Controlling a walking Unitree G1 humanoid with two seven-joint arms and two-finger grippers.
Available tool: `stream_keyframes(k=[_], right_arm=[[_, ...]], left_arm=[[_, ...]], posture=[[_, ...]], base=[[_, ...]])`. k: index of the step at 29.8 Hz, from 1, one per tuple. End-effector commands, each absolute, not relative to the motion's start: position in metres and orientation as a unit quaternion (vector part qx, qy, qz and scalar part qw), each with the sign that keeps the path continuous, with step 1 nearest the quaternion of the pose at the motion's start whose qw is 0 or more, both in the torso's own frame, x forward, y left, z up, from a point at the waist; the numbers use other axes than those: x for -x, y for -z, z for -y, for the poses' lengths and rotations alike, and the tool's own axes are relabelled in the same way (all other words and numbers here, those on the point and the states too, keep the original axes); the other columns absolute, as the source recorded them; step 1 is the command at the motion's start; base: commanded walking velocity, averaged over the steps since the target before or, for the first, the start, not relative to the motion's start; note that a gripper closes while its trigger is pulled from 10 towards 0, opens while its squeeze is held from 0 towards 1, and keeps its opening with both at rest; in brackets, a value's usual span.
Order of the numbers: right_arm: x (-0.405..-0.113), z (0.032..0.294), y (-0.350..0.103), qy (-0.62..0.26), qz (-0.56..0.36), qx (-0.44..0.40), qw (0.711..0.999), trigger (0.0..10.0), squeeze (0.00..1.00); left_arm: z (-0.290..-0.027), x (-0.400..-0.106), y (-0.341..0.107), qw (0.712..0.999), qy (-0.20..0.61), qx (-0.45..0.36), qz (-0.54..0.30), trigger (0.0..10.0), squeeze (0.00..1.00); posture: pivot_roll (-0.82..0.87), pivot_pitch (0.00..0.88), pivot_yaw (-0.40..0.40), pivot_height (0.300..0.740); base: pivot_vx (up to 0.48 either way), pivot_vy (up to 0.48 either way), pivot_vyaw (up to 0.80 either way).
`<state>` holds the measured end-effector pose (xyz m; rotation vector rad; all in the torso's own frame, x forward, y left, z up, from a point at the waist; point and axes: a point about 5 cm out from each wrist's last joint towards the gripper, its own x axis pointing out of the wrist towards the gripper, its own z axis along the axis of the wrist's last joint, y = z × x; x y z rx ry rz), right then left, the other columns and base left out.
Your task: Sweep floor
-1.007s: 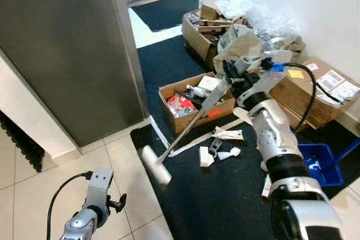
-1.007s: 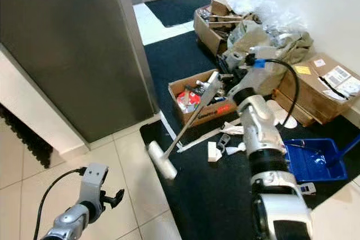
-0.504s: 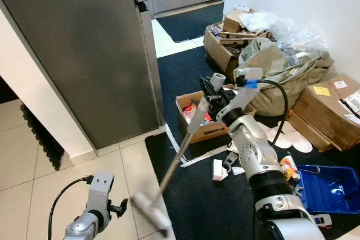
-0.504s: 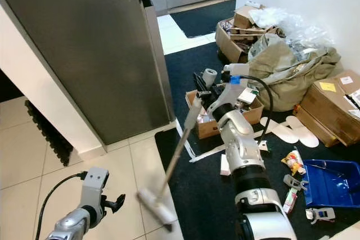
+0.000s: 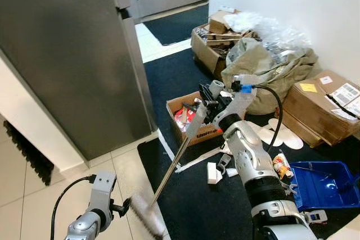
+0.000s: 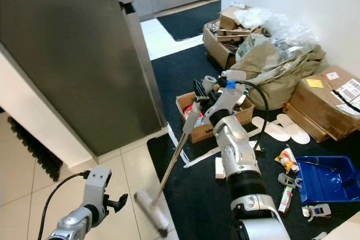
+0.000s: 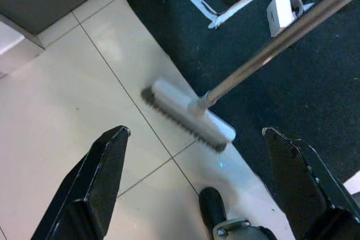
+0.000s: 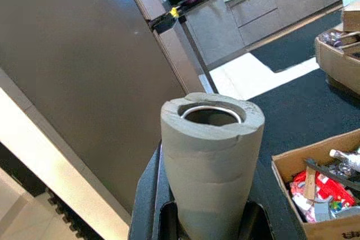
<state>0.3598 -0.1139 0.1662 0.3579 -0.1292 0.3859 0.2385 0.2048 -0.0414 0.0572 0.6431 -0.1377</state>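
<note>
Pale glossy floor tiles (image 5: 34, 195) meet dark carpet (image 5: 197, 206) beside brushed-steel fridge (image 5: 62, 54). Right gripper (image 5: 209, 104) clamps grey foam grip of metal broom (image 6: 171, 170); bristled white head rests on tile below it, just ahead of left gripper (image 7: 197, 184), fingers spread wide. Open cardboard box (image 5: 188, 130) behind right gripper holds mixed packaging; blue plastic dustpan (image 5: 326, 184) nearby.

White broom head (image 7: 188, 118) with dark bristles on a silver pole (image 5: 175, 162), grey foam grip (image 8: 211, 161), cream tiles (image 7: 73, 99), black carpet (image 5: 202, 206), blue dustpan (image 5: 326, 185) at 4 o'clock, brown boxes (image 5: 318, 105), dark grey door (image 5: 62, 54).
</note>
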Motion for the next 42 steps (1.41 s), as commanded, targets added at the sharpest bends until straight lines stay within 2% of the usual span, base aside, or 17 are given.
stream_keyframes(k=[1,8,14,36,42], right_arm=[[-0.359,0.107,-0.175,-0.2,0.081,-0.188,0.958,10.0,0.0],[-0.359,0.104,-0.173,-0.196,0.076,-0.194,0.958,10.0,0.0],[-0.357,0.101,-0.169,-0.195,0.07,-0.195,0.959,10.0,0.0],[-0.358,0.094,-0.167,-0.189,0.057,-0.194,0.961,10.0,0.0],[-0.356,0.091,-0.157,-0.181,0.038,-0.178,0.967,10.0,0.0]], left_arm=[[-0.21,-0.232,0.046,0.94,0.064,-0.032,-0.332,10.0,0.0],[-0.212,-0.233,0.044,0.94,0.065,-0.034,-0.332,10.0,0.0],[-0.212,-0.235,0.043,0.941,0.066,-0.033,-0.332,10.0,0.0],[-0.212,-0.235,0.043,0.94,0.068,-0.031,-0.331,10.0,0.0],[-0.211,-0.235,0.043,0.941,0.07,-0.027,-0.33,10.0,0.0]], posture=[[-0.02,0.009,0.103,0.74],[-0.02,0.003,0.108,0.74],[-0.02,0.004,0.109,0.74],[-0.01,0.0,0.102,0.74],[-0.01,0.006,0.103,0.74]], base=[[0.289,0.0,0.0],[0.299,0.0,0.0],[0.334,0.0,-0.69],[0.48,0.0,0.0],[0.387,0.0,-0.8]])
